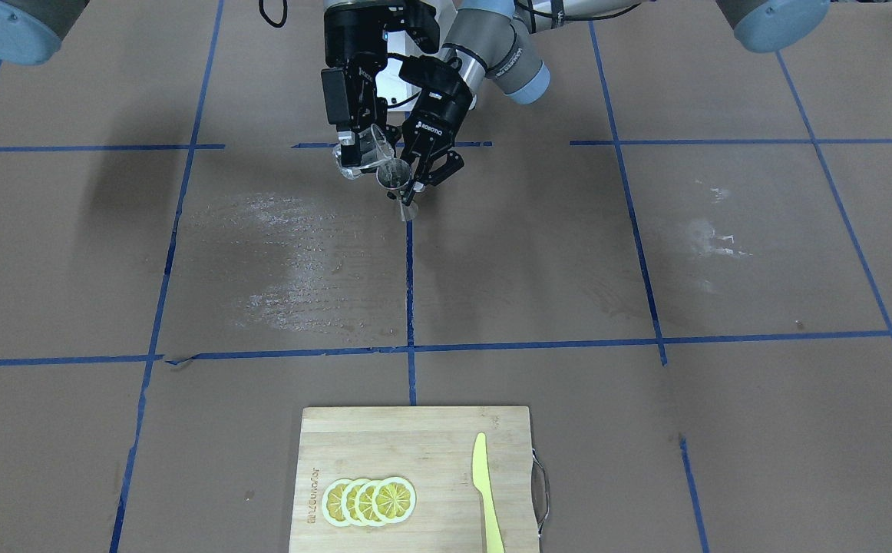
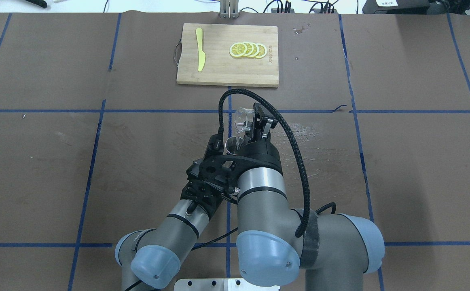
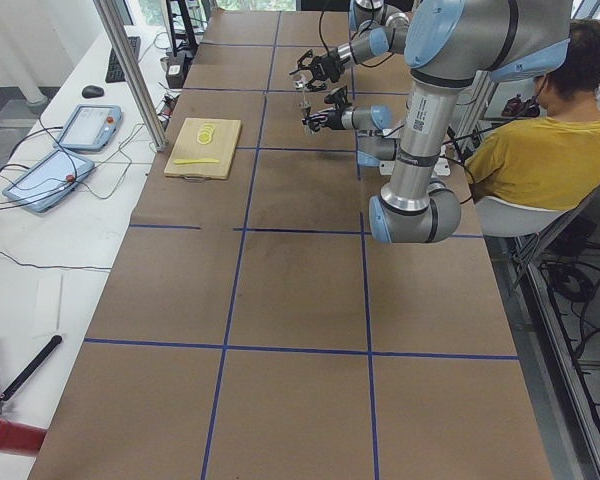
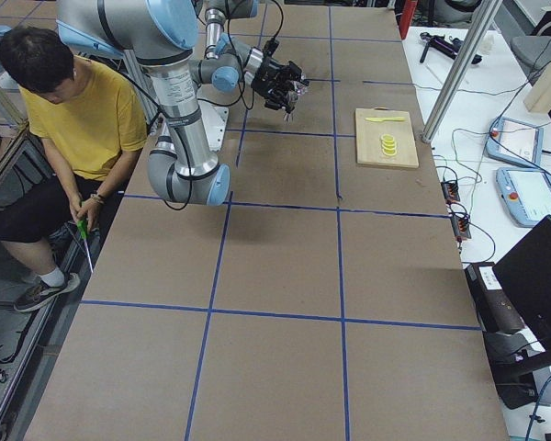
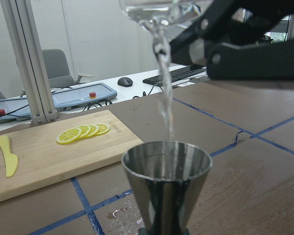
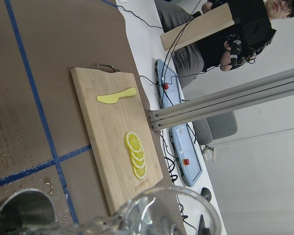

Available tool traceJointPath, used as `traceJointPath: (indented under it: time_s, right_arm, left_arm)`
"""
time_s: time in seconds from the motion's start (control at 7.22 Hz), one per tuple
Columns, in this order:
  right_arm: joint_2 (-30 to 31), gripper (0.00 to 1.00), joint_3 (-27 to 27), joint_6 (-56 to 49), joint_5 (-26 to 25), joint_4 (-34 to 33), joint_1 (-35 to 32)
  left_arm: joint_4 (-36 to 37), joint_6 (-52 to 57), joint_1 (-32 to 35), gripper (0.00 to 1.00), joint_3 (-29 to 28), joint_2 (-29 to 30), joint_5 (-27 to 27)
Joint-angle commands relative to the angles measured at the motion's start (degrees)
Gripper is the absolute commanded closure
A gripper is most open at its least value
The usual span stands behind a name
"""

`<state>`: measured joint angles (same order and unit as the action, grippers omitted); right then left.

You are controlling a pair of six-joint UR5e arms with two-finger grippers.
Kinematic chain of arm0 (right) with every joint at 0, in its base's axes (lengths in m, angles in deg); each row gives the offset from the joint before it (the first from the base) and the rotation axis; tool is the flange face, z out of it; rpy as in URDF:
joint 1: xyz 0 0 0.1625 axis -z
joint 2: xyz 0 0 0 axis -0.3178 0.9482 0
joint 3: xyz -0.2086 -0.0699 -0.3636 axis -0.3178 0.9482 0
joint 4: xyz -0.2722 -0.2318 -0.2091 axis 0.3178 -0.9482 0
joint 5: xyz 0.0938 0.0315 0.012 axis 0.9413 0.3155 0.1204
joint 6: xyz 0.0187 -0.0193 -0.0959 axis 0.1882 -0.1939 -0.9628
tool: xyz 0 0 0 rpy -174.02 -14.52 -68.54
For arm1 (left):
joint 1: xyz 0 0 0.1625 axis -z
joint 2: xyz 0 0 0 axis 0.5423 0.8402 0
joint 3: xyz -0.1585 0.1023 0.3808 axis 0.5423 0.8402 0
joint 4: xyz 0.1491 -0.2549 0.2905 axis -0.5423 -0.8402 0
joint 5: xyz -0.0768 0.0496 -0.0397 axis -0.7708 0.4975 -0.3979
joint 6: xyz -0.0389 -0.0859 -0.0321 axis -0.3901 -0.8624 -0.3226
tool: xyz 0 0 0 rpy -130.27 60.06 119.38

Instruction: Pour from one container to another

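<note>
Cup [image 1: 369, 146] hangs tipped in the right gripper [image 1: 354, 153], whose jaws are clenched on its wall in the front view. Its lip leans over the jigger [image 1: 392, 175], which the left gripper [image 1: 417, 180] grasps upright. Well ahead of both sets of jaws, on the table [image 1: 645, 253], lies a board [image 1: 415, 445] with lemon slices [image 1: 369, 501] and a knife [image 1: 486, 491]. From overhead, the cup [image 2: 240, 119] sits just beside the right jaws, its mouth turned toward the jigger [image 2: 232, 145], whose round rim shows close by it. The left jaws are mostly hidden under the right arm. The two side views show both grippers meeting far up the table, too small to judge either grasp, and a person [image 3: 540, 150] in a yellow shirt sits beside the robot's base. In the left wrist view the jigger's open cone stands upright right in front of the jaws. A liquid stream [image 5: 164, 88] falls from the cup's lip above straight into it, with the right gripper's fingers [image 5: 250, 49] just behind. The right wrist view shows the cup's rim close at the jaws, the jigger's mouth just beside it and the board beyond.
</note>
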<state>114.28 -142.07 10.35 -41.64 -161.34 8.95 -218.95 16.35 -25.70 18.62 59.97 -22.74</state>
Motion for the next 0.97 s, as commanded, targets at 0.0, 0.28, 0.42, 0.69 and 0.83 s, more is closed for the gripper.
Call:
traceJointPath:
  time_s: [0.0, 0.28, 0.42, 0.69, 0.83]
  right_arm:
    - [0.0, 1.0, -0.1, -1.4, -0.2, -0.4, 0.0]
    - [-0.1, 1.0, -0.3, -3.6, -0.4, -0.6, 0.0]
    - [-0.2, 1.0, -0.3, -4.7, -0.4, -0.7, 0.0]
    - [-0.8, 1.0, -0.3, -5.5, -0.4, -0.7, 0.0]
    - [-0.8, 1.0, -0.3, -5.5, -0.5, -0.7, 0.2]
  left_arm:
    - [0.0, 0.0, 0.1, 1.0, 0.0, 0.0, 0.0]
    - [0.0, 0.0, 0.1, 1.0, 0.0, 0.0, 0.1]
    - [0.0, 0.0, 0.1, 1.0, 0.0, 0.0, 0.1]
    - [0.0, 0.0, 0.1, 1.0, 0.0, 0.0, 0.1]
    - [0.0, 0.0, 0.1, 1.0, 0.0, 0.0, 0.1]
